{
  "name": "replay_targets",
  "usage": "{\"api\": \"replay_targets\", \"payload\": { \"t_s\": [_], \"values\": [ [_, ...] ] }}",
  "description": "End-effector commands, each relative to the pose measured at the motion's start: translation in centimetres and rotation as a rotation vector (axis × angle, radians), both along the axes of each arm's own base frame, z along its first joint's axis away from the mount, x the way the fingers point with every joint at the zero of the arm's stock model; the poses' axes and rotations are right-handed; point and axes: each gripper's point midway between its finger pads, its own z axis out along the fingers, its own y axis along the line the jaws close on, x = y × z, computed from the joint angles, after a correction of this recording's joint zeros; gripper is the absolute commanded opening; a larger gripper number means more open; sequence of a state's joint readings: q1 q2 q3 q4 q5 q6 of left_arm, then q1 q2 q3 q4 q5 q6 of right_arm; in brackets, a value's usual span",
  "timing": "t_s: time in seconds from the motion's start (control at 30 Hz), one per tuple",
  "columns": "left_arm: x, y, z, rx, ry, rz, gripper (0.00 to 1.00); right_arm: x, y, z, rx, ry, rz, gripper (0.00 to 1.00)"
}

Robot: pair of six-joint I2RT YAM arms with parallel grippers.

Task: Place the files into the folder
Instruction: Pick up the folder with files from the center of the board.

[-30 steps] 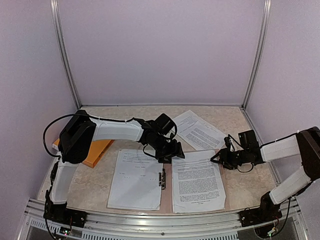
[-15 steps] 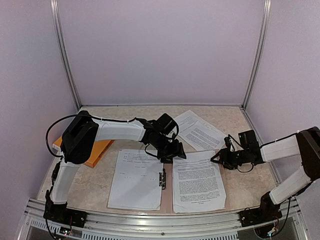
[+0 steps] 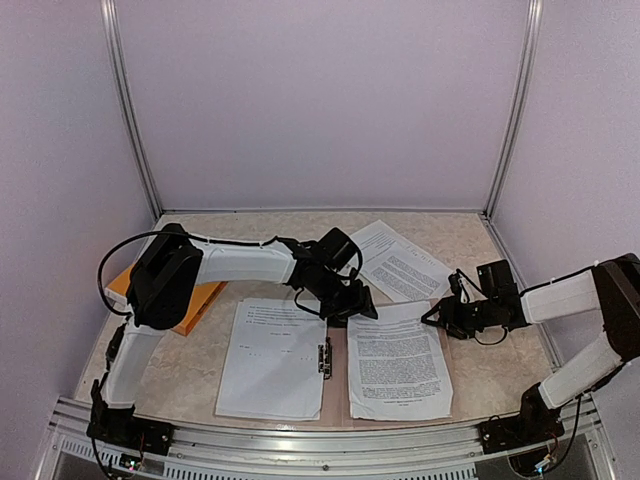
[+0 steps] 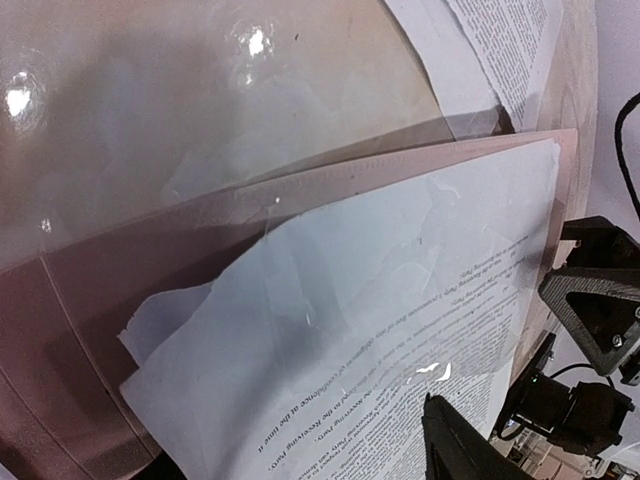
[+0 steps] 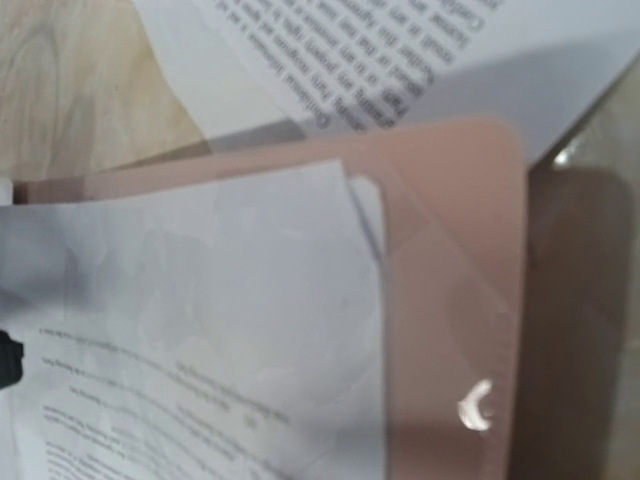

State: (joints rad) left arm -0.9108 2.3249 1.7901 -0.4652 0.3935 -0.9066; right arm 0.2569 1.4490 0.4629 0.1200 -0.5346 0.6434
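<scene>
The folder (image 3: 337, 395) lies open and flat on the marbled table (image 3: 470, 372), near its front edge, with a dark metal clip (image 3: 323, 357) on its spine. One of the files, a printed sheet (image 3: 397, 365), rests on the folder's right half, and its far edge lies at the folder's far edge. A paler sheet (image 3: 272, 360) with only a few lines of text covers the folder's left half. A second printed sheet (image 3: 400, 262) lies on the table beyond the folder's far right corner, turned at an angle, its near edge tucked just under the folder's rim. A flat orange object (image 3: 195, 300) sits off the folder's far left corner. The left gripper (image 3: 355, 305) is low over the folder's far edge, just right of the spine. In its wrist view one dark finger (image 4: 465, 450) shows above the printed sheet, and the bare glossy table top spans the upper picture. Its jaws stand partly open, but I cannot tell whether they hold anything. The right gripper (image 3: 438, 318) points at the folder's far right corner, touching or just beside the printed sheet's corner. Its wrist view shows only that rounded pink corner (image 5: 450, 250) and paper, its jaws stand half open, and nothing is seen held in them.
</scene>
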Motion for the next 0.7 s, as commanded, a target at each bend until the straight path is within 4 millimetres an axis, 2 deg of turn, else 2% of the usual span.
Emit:
{"api": "replay_targets", "payload": {
  "t_s": [0.0, 0.13, 0.23, 0.4, 0.67],
  "values": [
    [-1.3, 0.0, -2.1, 0.045, 0.03, -0.038, 0.62, -0.2, 0.4, 0.2, 0.003, -0.014, 0.025, 0.49],
    [-0.9, 1.2, -2.0, 0.081, 0.001, -0.021, 0.64, -0.2, 0.4, 0.2, 0.001, -0.012, 0.03, 0.48],
    [-0.4, 2.2, -1.2, 0.098, -0.024, -0.006, 0.69, -0.1, 0.6, 0.8, 0.013, -0.024, 0.035, 0.45],
    [0.4, 3.4, 0.6, 0.108, -0.072, 0.002, 0.74, 0.4, 0.7, 2.6, 0.014, -0.056, 0.043, 0.44],
    [1.2, 4.1, 4.0, 0.085, -0.135, 0.004, 0.79, 0.3, 1.3, 5.5, 0.058, -0.105, 0.068, 0.43]
  ]
}}
